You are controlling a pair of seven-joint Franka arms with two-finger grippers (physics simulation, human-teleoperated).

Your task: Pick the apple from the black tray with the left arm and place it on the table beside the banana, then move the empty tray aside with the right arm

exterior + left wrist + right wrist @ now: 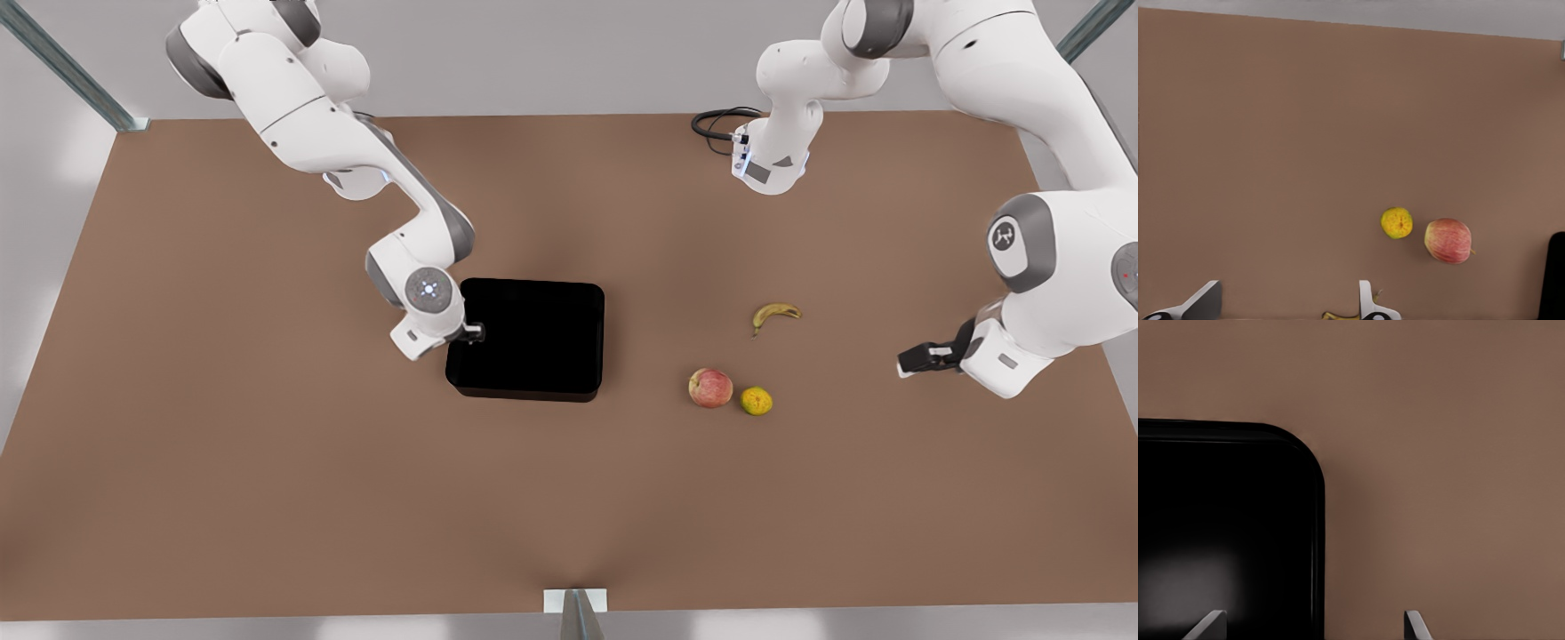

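The small round red and yellow-green apple [710, 388] lies on the flat brown table [267, 462], near the curved yellow banana [775, 313] and just beside a small orange-yellow citrus fruit [757, 401]. The first part looks done. The glossy black tray [533, 336] is empty. The right gripper [477, 332] straddles its edge with fingers apart, not yet clamped. The left gripper [909, 362] waits with fingers apart beyond the fruit.

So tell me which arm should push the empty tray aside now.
Right. The right gripper sits open at the black tray edge, its fingers straddling the rim. The left gripper, open, waits beyond the banana; the apple already lies on the table.
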